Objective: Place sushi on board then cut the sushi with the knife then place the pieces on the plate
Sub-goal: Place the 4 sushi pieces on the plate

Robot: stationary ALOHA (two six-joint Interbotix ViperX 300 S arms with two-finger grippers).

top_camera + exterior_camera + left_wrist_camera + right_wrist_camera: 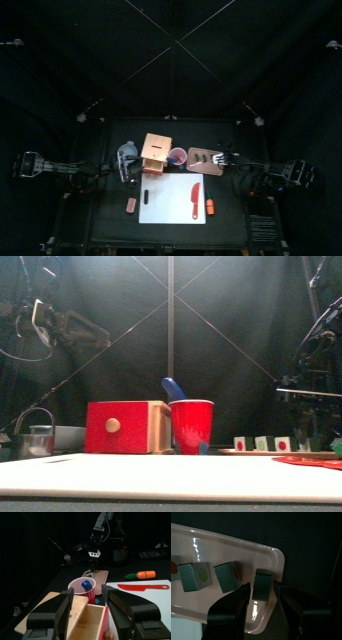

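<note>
On the pink tray (211,542) three dark green sushi pieces (228,576) lie in a row near one corner. My right gripper (262,588) is open around a fourth sushi piece (263,579), which is down on the tray beside the rim. In the top view the tray (203,158) is right of the wooden box, with the right gripper (225,160) over its right end. The red knife (195,197) lies on the white board (167,205). My left gripper (90,598) rests open above the wooden box (87,619).
A red cup (191,424) holding a blue knife (174,389) stands between the box (127,426) and the tray. An orange carrot toy (211,208) lies off the board's right edge, a small toy (130,204) off its left. A bowl and metal pot (38,438) sit left of the box.
</note>
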